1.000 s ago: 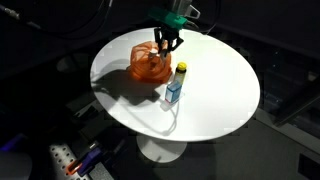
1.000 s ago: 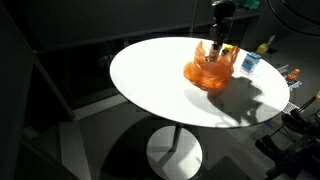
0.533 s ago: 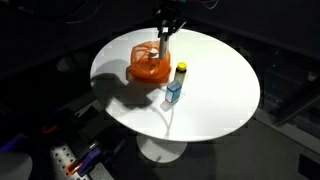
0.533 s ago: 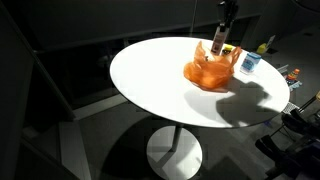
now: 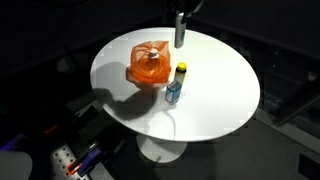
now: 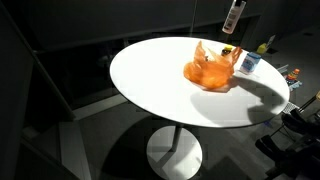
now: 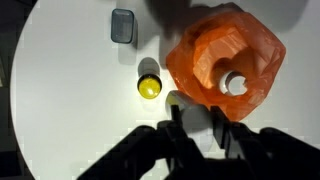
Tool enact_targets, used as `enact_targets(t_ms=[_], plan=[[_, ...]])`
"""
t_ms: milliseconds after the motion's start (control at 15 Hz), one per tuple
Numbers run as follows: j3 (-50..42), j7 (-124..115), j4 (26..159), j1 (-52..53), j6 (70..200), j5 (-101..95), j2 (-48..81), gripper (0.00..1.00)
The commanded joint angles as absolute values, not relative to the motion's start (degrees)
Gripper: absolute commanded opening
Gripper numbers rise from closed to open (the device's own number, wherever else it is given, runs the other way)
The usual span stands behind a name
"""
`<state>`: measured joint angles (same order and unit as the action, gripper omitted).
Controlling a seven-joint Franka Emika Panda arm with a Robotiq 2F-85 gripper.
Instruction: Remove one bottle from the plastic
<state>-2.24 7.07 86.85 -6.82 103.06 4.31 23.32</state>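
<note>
An orange plastic bag [image 5: 149,66] lies on the round white table [image 5: 215,100]; it shows in both exterior views [image 6: 209,71]. My gripper [image 5: 181,14] is high above the table, shut on a pale bottle [image 5: 180,32] that hangs clear of the bag, also seen in an exterior view [image 6: 232,18]. In the wrist view the bottle [image 7: 198,128] sits between my fingers [image 7: 200,135], and the bag [image 7: 215,45] below still holds a white-capped bottle [image 7: 236,85].
A yellow-capped bottle [image 5: 181,71] and a small blue container [image 5: 174,93] stand on the table beside the bag; both show in the wrist view, the yellow cap [image 7: 149,87] and the container [image 7: 122,25]. Dark clutter surrounds the table, with a perforated plate [image 5: 66,160] on the floor.
My gripper has risen from inside the bag's mouth to well above the table, carrying a bottle up out of the bag. The bag has slumped a little.
</note>
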Motion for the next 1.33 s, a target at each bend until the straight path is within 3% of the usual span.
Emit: enact_targets(t_ms=[0, 1267], plan=[[-4.0, 4.5, 85.2, -9.2, 101.4, 6.8, 22.8, 0.10], [-6.7, 0.5, 79.5, -15.1, 103.3, 11.4, 35.7, 0.10]])
